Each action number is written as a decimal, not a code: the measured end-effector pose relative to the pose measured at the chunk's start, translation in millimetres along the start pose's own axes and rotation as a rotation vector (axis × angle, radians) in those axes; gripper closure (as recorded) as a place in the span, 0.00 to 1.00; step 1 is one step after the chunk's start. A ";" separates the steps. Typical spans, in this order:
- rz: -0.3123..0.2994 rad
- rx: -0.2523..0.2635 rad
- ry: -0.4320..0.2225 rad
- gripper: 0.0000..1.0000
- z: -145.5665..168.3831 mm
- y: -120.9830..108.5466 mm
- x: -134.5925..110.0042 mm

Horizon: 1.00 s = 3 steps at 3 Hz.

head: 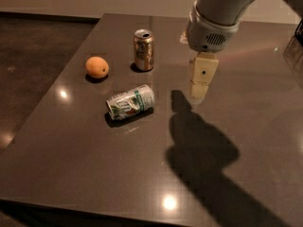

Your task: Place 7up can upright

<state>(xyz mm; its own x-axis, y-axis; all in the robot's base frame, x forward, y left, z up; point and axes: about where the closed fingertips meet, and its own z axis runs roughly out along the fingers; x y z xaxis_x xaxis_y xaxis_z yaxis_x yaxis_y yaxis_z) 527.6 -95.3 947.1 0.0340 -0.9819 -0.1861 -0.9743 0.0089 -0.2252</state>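
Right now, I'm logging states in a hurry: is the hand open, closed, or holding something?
Hand: over the table, right of the lying 7up can, not touching it; open or closed cannot be told.

The 7up can lies on the table, orange and second can behind, pincer at right.

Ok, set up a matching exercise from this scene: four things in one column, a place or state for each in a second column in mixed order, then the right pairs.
Column 1
1. 7up can
2. gold-brown can
3. orange
4. gripper

Column 2
A. stands upright
B. hangs above the table, to the picture's right of both cans
C. lies on its side
D. sits nearest the left edge of the picture

Pairs: 1-C, 2-A, 3-D, 4-B
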 end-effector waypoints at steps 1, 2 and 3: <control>-0.134 -0.040 0.018 0.00 33.3 -13.3 -48.1; -0.258 -0.070 0.046 0.00 60.2 -13.9 -84.5; -0.365 -0.104 0.066 0.00 83.7 -4.1 -110.1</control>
<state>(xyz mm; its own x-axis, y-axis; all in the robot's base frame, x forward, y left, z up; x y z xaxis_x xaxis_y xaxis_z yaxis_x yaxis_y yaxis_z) 546.5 28.6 888.5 0.3720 -0.9270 -0.0488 -0.9181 -0.3597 -0.1664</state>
